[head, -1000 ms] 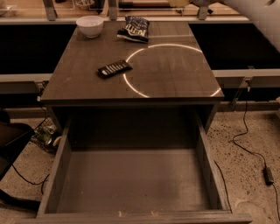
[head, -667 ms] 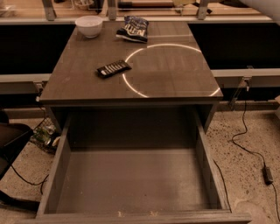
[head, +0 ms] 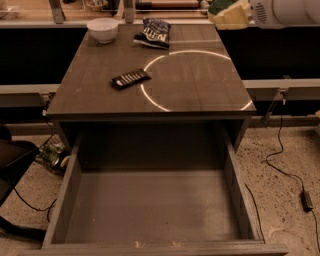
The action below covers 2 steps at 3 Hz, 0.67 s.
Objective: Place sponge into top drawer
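The white arm (head: 287,12) has moved. A second ago it came down slanting from the top right corner, then it slid almost out of sight. Now it lies flat across that corner. At its end is the tool (head: 250,14), and right against it is the sponge (head: 231,16). The sponge shows more plainly than before, with its green side up and its yellow side below. It is up high, past the back right corner of the counter (head: 200,90), and it is not resting on the counter. The sponge covers the front of the tool, so one cannot tell if the tool is pinching it or not. It looks likely that the arm is carrying the sponge, since nothing seems to be under it. Nothing else has moved. The white bowl (head: 102,29), the blue snack bag (head: 153,33) and the black remote (head: 130,78) sit where they sat before. The top drawer (head: 150,210) is pulled out wide at the front, as it was, and nothing lies in it. The sponge is well apart from the drawer, at the far end of the counter. So the job is not done. The sponge has to come forward over the counter and go down into the drawer.
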Motion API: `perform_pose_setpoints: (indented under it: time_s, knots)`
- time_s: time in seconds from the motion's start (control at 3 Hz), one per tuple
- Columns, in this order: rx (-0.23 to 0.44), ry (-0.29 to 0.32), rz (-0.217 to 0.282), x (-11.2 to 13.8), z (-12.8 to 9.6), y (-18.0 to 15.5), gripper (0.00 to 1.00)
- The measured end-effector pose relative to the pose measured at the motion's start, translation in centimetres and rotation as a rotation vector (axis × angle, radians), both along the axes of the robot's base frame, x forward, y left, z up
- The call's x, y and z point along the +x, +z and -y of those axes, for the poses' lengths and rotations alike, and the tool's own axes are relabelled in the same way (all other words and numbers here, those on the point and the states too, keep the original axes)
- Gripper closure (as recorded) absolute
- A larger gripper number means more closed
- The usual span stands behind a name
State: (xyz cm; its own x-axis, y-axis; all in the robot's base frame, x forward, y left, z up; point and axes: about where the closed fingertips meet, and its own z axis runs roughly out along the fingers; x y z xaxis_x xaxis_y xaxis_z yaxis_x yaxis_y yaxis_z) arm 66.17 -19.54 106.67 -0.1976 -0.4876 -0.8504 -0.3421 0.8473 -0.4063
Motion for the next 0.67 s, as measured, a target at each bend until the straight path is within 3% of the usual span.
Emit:
perform_pose_setpoints:
  time_s: [0.33,0.67]
  knots:
    - [-0.01,0.034,-0.097,-2.6,1.5,-5.0,1.0]
    - [-0.022,0.132,-0.195,-6.9,2.6,-11.2,1.0]
